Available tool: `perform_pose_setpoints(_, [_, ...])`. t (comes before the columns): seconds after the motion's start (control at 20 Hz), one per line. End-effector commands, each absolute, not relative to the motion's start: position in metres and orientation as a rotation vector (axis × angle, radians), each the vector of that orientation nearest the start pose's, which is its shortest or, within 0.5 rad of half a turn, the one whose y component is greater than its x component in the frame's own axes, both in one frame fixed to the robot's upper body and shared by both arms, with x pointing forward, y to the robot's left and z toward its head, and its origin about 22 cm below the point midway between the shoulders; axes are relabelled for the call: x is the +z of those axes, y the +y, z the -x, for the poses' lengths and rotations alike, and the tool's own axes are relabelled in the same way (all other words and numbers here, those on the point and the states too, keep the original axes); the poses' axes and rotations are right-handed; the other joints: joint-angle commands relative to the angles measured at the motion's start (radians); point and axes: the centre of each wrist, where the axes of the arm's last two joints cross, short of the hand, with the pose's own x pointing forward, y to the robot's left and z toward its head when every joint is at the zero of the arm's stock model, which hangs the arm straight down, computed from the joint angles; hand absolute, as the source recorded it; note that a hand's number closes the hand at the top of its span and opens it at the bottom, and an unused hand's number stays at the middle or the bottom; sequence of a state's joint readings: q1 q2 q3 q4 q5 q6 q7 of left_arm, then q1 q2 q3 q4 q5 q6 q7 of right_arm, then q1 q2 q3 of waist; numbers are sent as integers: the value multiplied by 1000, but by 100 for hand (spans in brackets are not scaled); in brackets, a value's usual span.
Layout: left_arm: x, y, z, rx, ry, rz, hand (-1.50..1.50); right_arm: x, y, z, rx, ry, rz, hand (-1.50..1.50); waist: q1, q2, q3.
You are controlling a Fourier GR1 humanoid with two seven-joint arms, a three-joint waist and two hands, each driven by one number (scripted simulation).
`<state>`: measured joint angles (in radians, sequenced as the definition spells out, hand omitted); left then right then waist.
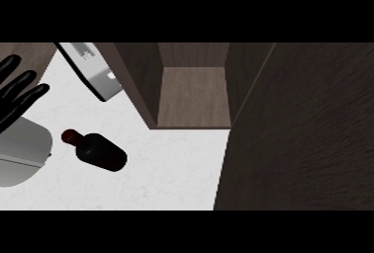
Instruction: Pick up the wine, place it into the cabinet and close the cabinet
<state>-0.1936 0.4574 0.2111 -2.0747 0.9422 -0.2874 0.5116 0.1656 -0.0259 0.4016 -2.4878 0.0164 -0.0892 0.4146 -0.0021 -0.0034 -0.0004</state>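
Head view: steep look down onto a pale, marbled desk (168, 168) with an open cabinet at upper centre.
Left hand (16, 94): upper left of the frame, black fingers (24, 81) straight and spread, released, holding nothing; it is apart from the bottle.
Appliance: grey, at the left edge, below the hand.
Grey panel (91, 69): tilted slab at upper left, between the hand and the cabinet, its lower corner near the cabinet's left wall.
Wine (99, 150): dark bottle with a reddish cap, standing on the desk at left of centre, cap toward the upper left, below and left of the cabinet opening, outside it.
Cabinet (191, 94): dark wood, interior shelf bare and visible.
Cabinet door (306, 133): wide dark wood surface filling the right of the frame, standing open.
Right hand: does not show.
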Motion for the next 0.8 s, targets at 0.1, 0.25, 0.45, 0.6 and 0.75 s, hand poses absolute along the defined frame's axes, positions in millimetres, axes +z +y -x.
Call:
perform_pose_setpoints(0.1, [215,310,-220,-360,-1712,605,-150,200,-185,-106,109,-1946,-233,-150,1,1,0])
perform_pose_setpoints(0.25, [213,318,-225,-340,-1726,598,-150,197,-171,-105,80,-1953,-226,-150,-3,0,-1])
perform_pose_setpoints(0.45, [211,312,-219,-326,-1696,581,-150,202,-182,-88,98,-1932,-233,-150,-10,-2,-1])
perform_pose_setpoints(0.6, [199,305,-229,-340,-1699,547,-150,207,-179,-89,53,-1954,-251,-150,-18,-1,-1])
perform_pose_setpoints(0.75, [201,308,-230,-323,-1684,542,-150,206,-165,-95,69,-1933,-248,-150,-10,-2,-2])
